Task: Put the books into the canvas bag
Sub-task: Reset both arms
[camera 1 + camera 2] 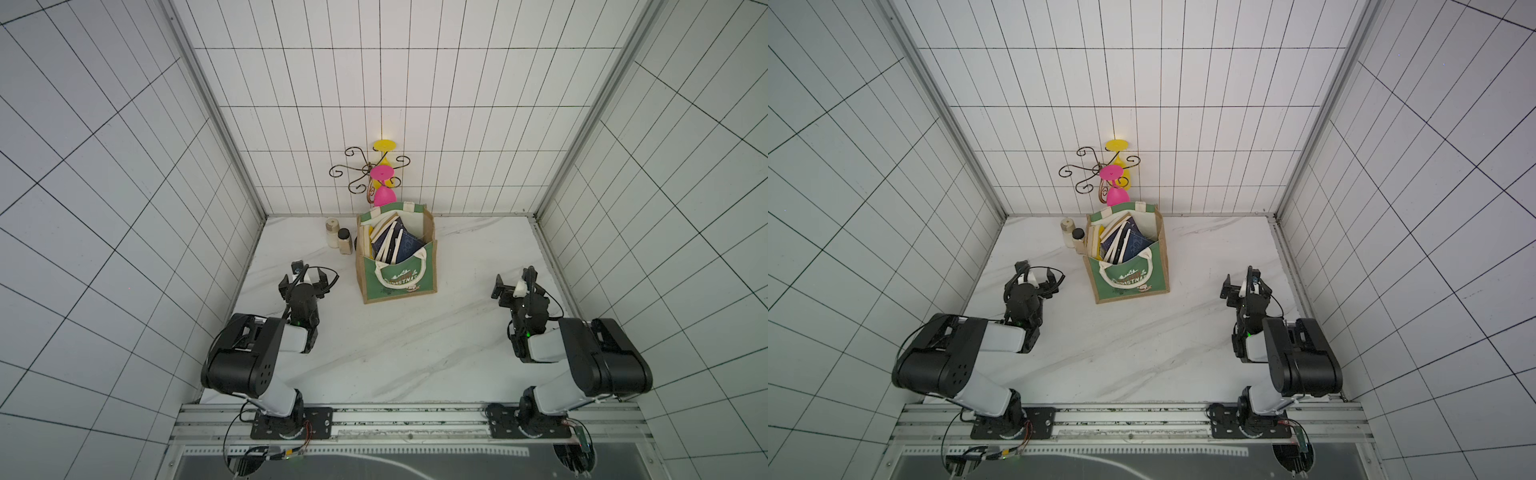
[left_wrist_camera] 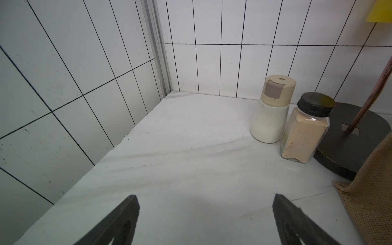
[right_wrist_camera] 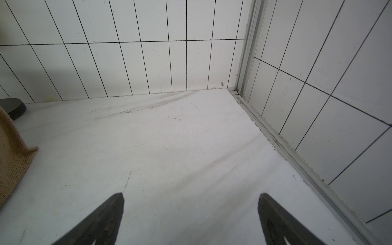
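You look to be at the very end of the job. The books [image 1: 392, 243] are all inside the bag [image 1: 399, 286], and no book shows on the table [image 1: 395, 357] around the bag.

The bag stands up straight with its mouth open to the top. The books stand on end in it, long side going up and down. They lean on each other like a fan, with their top edges toward the bag's mouth.

Your left gripper [image 2: 205, 201] is near the bag's left side. Your right gripper [image 3: 191, 200] is well off to the bag's right. Both have their jaws spread wide and hold nothing.

I think the next move asks little of you. Check that no book hides behind the bag, and stay clear of the bag so it does not tip.
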Robot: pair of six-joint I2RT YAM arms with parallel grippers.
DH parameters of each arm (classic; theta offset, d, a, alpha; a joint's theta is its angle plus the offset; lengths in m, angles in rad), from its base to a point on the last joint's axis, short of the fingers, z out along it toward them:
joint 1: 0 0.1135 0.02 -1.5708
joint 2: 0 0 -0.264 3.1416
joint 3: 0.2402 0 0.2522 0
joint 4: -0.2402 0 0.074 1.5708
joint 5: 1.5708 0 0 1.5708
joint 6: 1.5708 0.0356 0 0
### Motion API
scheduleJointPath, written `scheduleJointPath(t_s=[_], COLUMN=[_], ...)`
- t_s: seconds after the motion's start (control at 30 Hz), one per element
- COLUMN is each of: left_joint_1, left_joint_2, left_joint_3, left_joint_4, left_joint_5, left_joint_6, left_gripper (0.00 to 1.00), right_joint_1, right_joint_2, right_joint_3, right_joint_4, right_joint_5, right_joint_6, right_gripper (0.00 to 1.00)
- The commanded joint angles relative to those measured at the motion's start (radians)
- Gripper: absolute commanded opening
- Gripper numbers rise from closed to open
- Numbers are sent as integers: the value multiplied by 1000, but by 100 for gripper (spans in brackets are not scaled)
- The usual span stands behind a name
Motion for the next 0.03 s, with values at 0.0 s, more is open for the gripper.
scheduleJointPath(t_s=[0.0], left_joint_1=[-3], left_joint_2=[-5], left_joint_3=[15], left_joint_4=[1], left_joint_5=[-8], left_joint_6=[9], left_gripper=[97], right_joint_1=[-10], right_joint_2=[4], right_joint_3=[25], right_joint_4=[22], right_joint_5=[-6], right_joint_6=[2], right_gripper=[99])
